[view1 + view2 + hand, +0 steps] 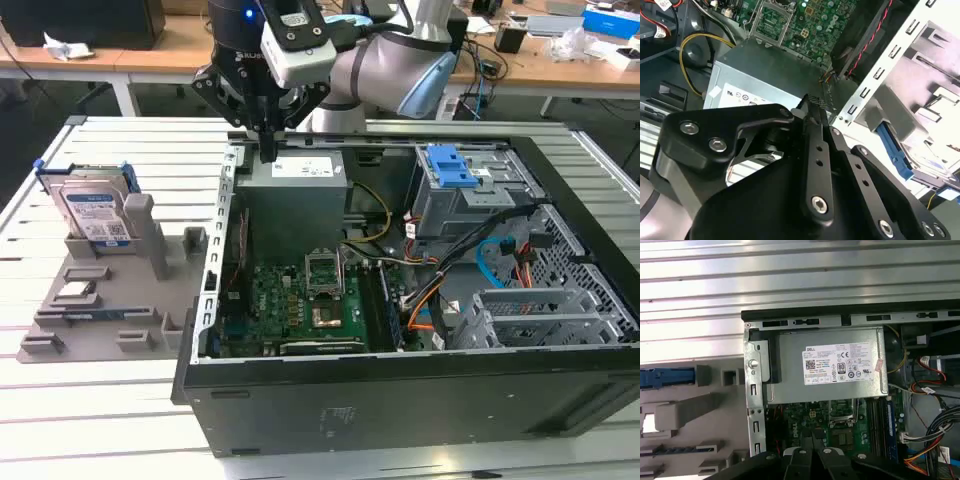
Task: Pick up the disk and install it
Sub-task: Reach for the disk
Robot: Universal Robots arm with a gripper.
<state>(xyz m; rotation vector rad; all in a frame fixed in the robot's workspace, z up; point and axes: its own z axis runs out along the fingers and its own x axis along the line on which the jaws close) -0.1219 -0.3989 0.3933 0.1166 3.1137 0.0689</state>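
Disk [95, 213]: stood upright in grey holder [110, 300], exterior view's left; not yet picked up.
Gripper [268, 147]: fingers closed together, nothing gripped; positioned above power supply [300, 195].
Install: not begun.

Exterior view. A ribbed, pale-metal bench [100, 420] is shown under even light. Behind it, a wooden-topped desk [150, 58] is seen at 11 o'clock and a cluttered second desk [560, 68] at 1 o'clock, both white-legged. Dark floor [50, 105] is seen beneath.
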